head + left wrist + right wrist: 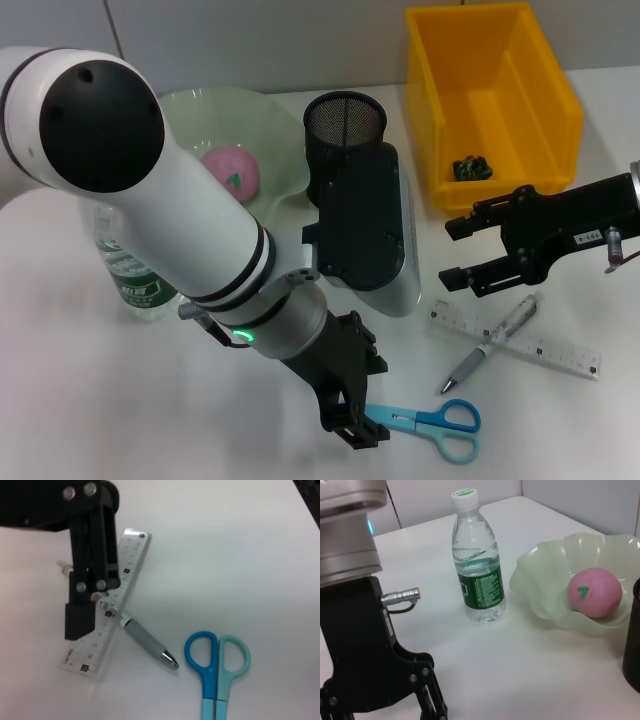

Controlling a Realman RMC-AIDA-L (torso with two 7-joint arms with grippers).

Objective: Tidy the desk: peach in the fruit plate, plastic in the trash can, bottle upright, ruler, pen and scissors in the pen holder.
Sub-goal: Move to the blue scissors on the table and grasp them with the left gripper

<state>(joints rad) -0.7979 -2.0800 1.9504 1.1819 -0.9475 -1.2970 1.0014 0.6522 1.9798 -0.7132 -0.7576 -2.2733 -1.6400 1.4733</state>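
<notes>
From the head camera I see my left gripper (pixel 357 432) low over the table, its tip right at the blade end of the scissors (pixel 434 424), whose blue handles point away to the right; whether its fingers are apart I cannot tell from here. My right gripper (pixel 458 254) hovers with jaws spread wide, holding nothing, just above the pen (pixel 493 343), which lies crossed over the ruler (pixel 515 342). The mesh pen holder (pixel 343 140) stands behind the left arm, beside the fruit plate (pixel 200 115) with the peach (pixel 232 169) in it. The yellow trash can (pixel 490 100) holds a small dark crumpled piece (pixel 470 168). The bottle (pixel 130 275) stands at my left.

The left wrist camera shows the scissors' handles (pixel 218 656) close by, the pen tip (pixel 169 657) just beside them, and the right gripper's black finger (pixel 80 617) over the ruler (pixel 107 610).

On the right wrist camera the bottle (pixel 476 560) is upright, near the plate (pixel 540 587) holding the peach (pixel 595 592).
</notes>
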